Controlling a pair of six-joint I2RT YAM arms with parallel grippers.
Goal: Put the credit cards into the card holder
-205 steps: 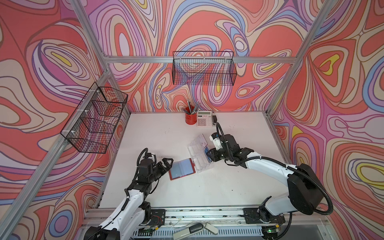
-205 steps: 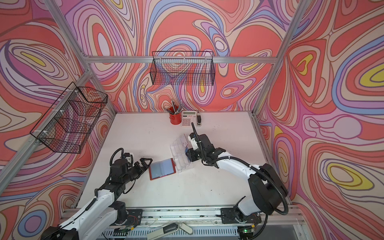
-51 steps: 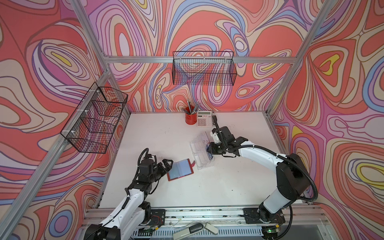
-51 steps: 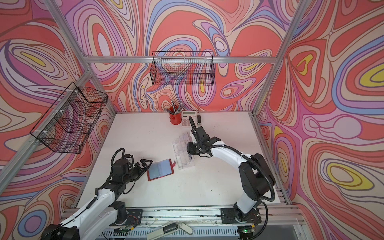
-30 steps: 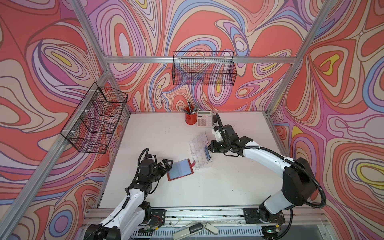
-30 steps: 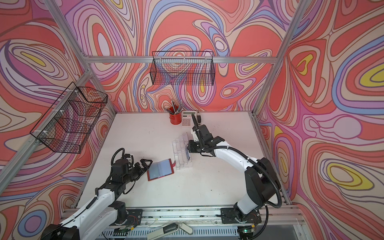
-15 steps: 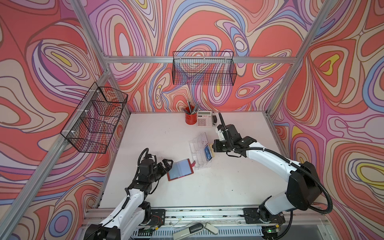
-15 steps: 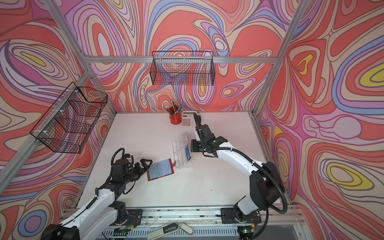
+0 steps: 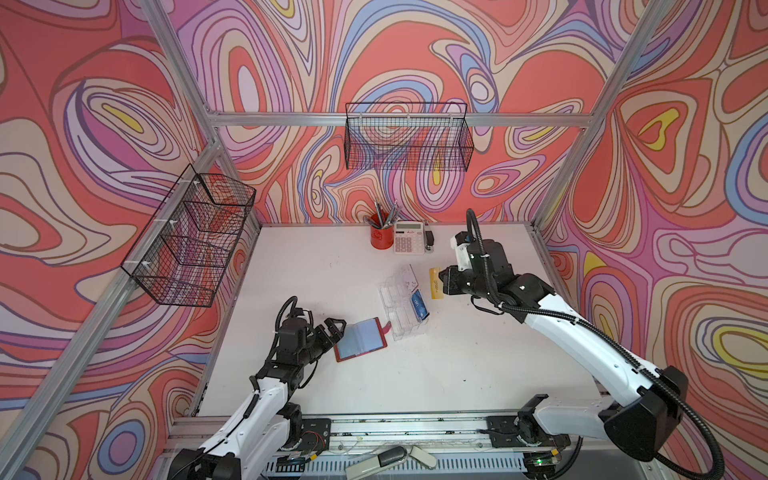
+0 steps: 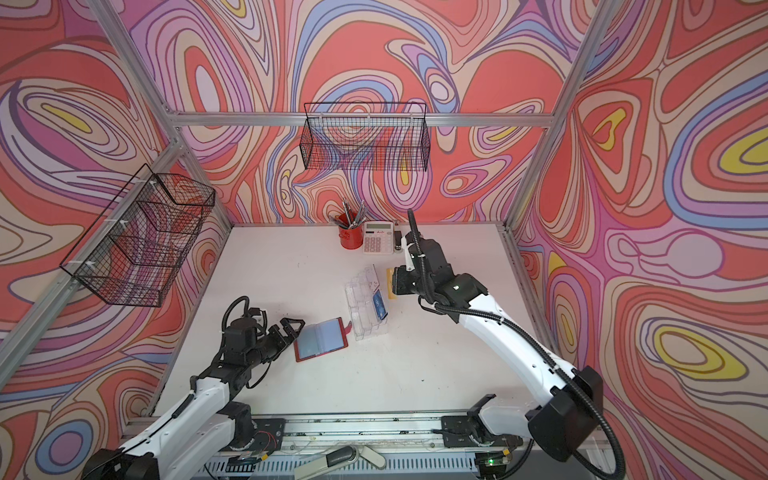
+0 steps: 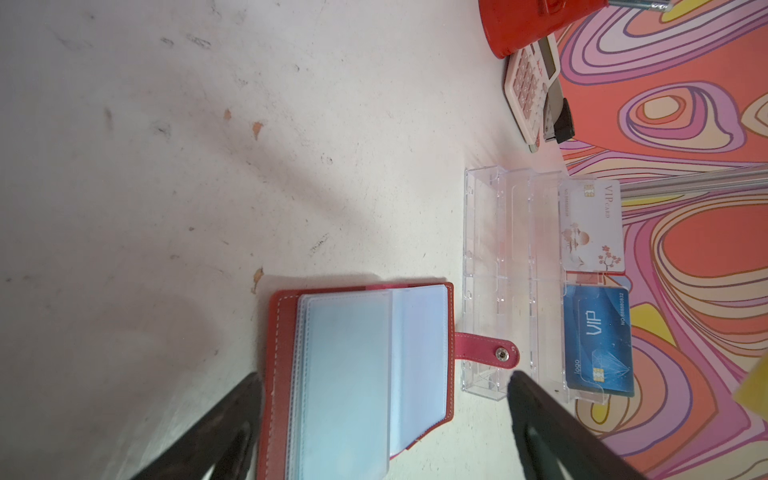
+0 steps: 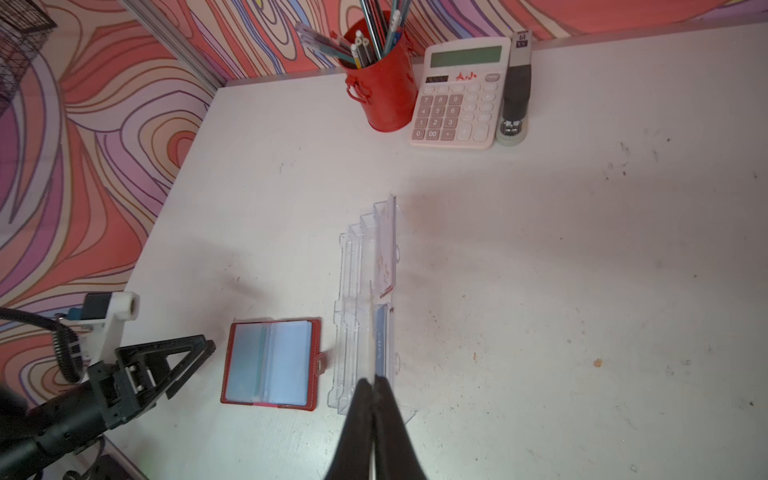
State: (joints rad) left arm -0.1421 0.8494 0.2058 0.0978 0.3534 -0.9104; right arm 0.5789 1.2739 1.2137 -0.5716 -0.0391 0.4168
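Yellow card [image 9: 434, 283] stands pinched in the right hand [image 9: 444, 284], just beside the holder [image 9: 394, 291] that keeps a blue card [image 9: 419, 306]. Left hand [image 9: 334, 329] is released, wallet [image 9: 360, 338] between it and the holder.

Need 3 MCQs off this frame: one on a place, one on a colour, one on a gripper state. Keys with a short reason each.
1. Where is the blue card?
A) in the wallet
B) flat on the table
C) in the clear stand

2. What colour is the card in the right gripper?
A) blue
B) yellow
C) white

3. How is the left gripper?
A) open, holding nothing
B) shut on the wallet
C) shut on a card

Answers:
1 C: it stands in a slot of the clear stand, next to the white card.
2 B: the shut jaws pinch the yellow card beside the stand.
3 A: its fingers are spread wide at the wallet's edge and grip nothing.
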